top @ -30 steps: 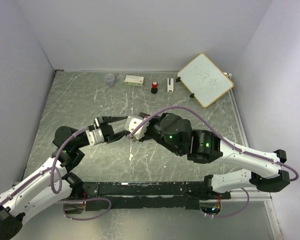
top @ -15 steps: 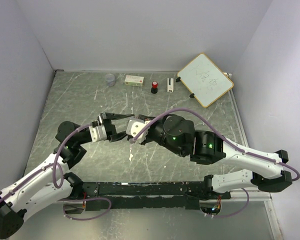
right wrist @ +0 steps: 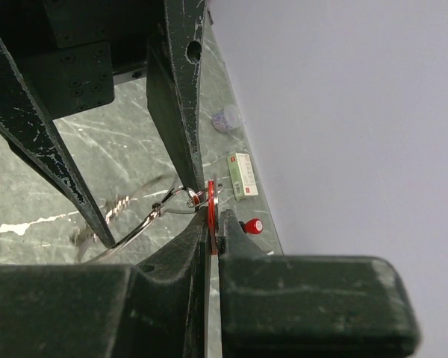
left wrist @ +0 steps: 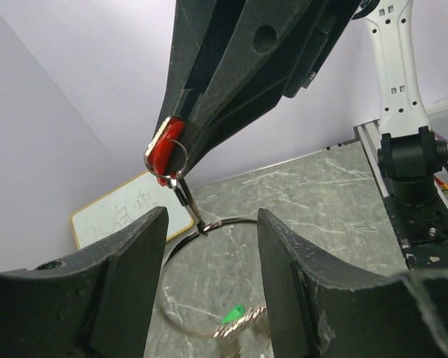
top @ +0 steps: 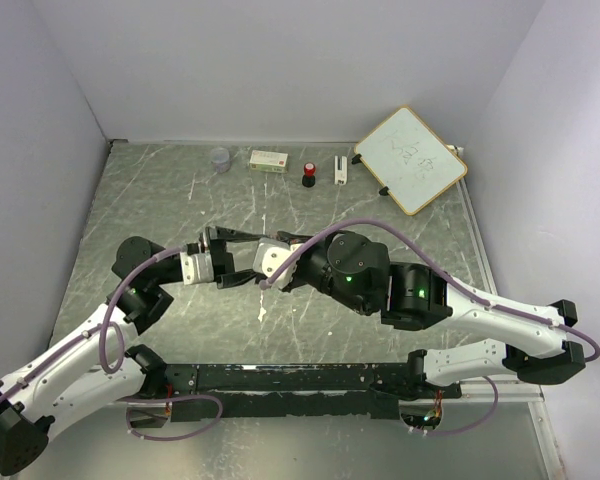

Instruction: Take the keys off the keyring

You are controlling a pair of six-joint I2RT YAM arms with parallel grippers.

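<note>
My right gripper (right wrist: 213, 224) is shut on the red key (right wrist: 210, 200), held edge-on above the table. In the left wrist view the red key (left wrist: 163, 153) hangs from the tips of the right gripper's fingers (left wrist: 224, 82). Below it a small clasp links to the keyring (left wrist: 239, 221), a thin silver wire loop. The green key (left wrist: 234, 312) dangles at the loop's low side by a twisted metal piece. My left gripper (left wrist: 213, 216) is open, one finger on each side of the loop. Seen from above, both grippers (top: 242, 256) meet at mid-table.
Along the back wall stand a clear cup (top: 220, 158), a small white box (top: 268, 159), a black knob with a red top (top: 308, 175) and a small white item (top: 340, 170). A whiteboard (top: 410, 158) lies at the back right. A purple cable arcs over the right arm.
The left gripper's jaws have widened and the left arm has shifted slightly right, toward the right gripper. The right gripper stays shut on the red key.
</note>
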